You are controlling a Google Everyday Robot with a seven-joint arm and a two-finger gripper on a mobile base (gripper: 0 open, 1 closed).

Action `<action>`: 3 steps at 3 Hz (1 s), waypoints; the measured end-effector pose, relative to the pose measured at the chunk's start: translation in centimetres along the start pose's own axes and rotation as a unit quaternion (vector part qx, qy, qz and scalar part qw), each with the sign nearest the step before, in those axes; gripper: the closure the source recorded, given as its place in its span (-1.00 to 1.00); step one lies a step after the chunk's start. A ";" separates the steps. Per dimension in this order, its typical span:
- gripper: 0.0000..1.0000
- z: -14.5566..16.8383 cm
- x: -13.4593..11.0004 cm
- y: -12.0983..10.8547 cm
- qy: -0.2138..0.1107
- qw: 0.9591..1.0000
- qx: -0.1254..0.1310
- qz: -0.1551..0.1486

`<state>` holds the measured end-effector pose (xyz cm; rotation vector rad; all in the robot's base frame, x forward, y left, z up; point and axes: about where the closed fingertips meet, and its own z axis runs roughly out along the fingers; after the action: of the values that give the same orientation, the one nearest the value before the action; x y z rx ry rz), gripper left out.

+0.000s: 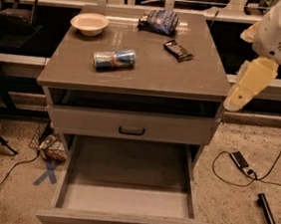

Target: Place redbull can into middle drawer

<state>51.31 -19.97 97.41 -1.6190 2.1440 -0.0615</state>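
Note:
The redbull can (114,59) lies on its side on the cabinet top (194,74), left of centre. The middle drawer (124,222) is pulled out wide below the shut drawer front (132,124); its pale grey inside holds nothing. My gripper (234,100) hangs at the end of the cream arm by the cabinet's right front corner, well above the top's level. It is well to the right of the can and holds nothing that I can see.
On the top there are also a cream bowl (89,23) at the back left, a blue chip bag (159,21) at the back, and a dark snack bar (178,50). Cables and a small device (239,160) lie on the floor to the right, clutter (51,147) to the left.

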 end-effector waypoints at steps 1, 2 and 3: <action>-1.00 3.7 -5.7 -6.0 -0.022 1.000 0.007 -0.021; -1.00 6.5 -10.9 -8.3 -0.026 0.998 0.003 -0.055; -1.00 10.1 -17.5 -7.8 -0.038 0.993 -0.018 -0.106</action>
<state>65.78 -3.89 96.39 -1.8346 1.9205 -0.0263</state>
